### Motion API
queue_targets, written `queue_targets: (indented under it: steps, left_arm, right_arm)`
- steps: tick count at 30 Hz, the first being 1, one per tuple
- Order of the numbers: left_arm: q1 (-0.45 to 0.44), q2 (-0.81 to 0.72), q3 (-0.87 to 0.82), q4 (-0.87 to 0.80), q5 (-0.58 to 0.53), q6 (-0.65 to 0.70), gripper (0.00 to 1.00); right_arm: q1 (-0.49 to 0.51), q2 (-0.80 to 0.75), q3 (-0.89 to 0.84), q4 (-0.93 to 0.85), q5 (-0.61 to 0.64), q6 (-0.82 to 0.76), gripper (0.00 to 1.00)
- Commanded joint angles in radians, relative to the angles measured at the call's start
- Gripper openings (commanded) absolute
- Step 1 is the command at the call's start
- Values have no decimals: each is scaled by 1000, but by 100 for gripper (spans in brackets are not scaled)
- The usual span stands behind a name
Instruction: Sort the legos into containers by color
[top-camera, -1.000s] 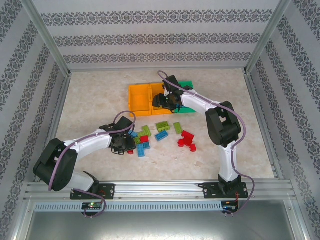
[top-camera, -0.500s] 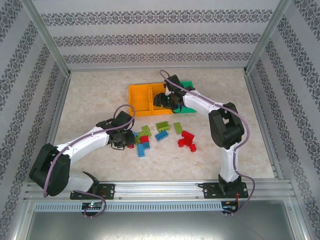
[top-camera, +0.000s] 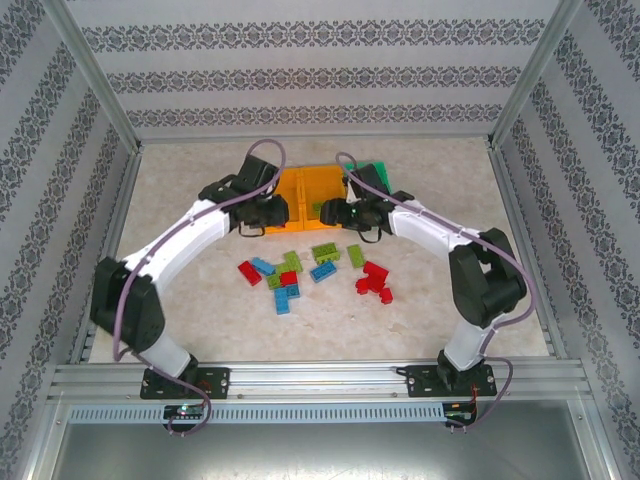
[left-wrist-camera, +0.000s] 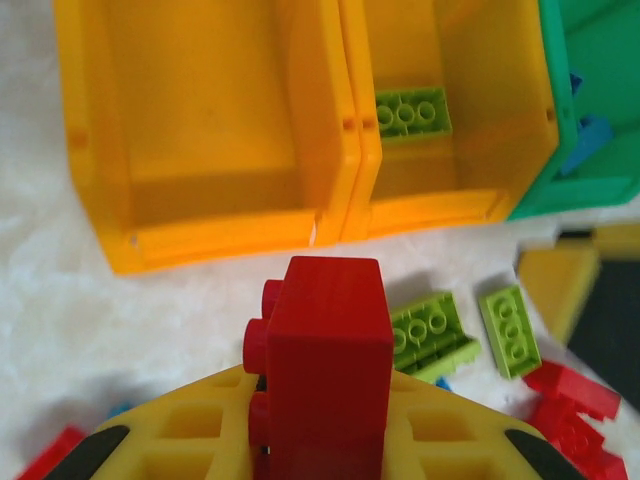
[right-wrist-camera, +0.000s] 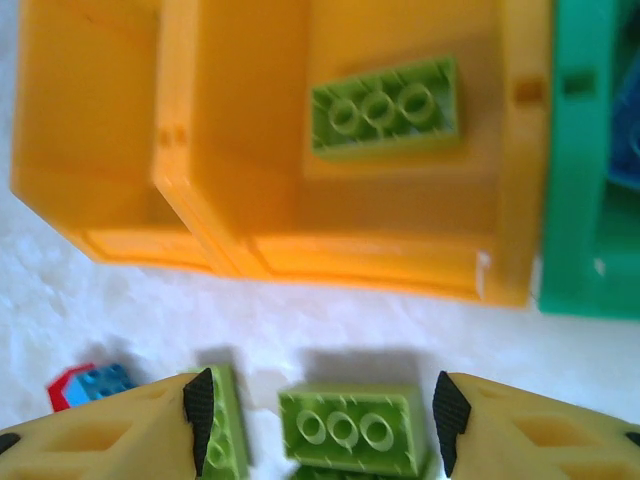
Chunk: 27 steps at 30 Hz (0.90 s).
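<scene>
My left gripper (left-wrist-camera: 322, 400) is shut on a red lego (left-wrist-camera: 328, 365) and holds it off the table just in front of the left orange bin (left-wrist-camera: 100, 130), which has nothing in it. In the top view the left gripper (top-camera: 262, 220) sits at that bin's near edge. The middle orange bin (right-wrist-camera: 400, 240) holds one lime lego (right-wrist-camera: 385, 108). The green bin (left-wrist-camera: 560, 190) holds blue legos (left-wrist-camera: 590, 135). My right gripper (right-wrist-camera: 324, 410) hangs open above a lime lego (right-wrist-camera: 345, 428) on the table, with nothing between its fingers.
Loose legos lie in front of the bins: red (top-camera: 249, 272), blue (top-camera: 287, 298), lime (top-camera: 355, 255) and a red cluster (top-camera: 375, 280). Metal frame posts and patterned walls close in the table (top-camera: 180, 200) on three sides.
My left arm has lifted away from the loose pile and swung far toward the left orange bin, carrying the red lego. My right gripper has risen a little and is still by the middle bin.
</scene>
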Motion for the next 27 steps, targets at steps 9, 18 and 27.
queue_targets:
  steps: [9, 18, 27]
  left_arm:
    - [93, 333, 300, 7, 54, 99, 21]
    - [94, 423, 369, -6, 30, 85, 31]
    - [95, 368, 315, 15, 31, 75, 54]
  right_arm:
    - [168, -24, -65, -121, 216, -85, 78]
    - [220, 64, -10, -200, 312, -57, 83]
    - [230, 121, 27, -200, 291, -61, 85]
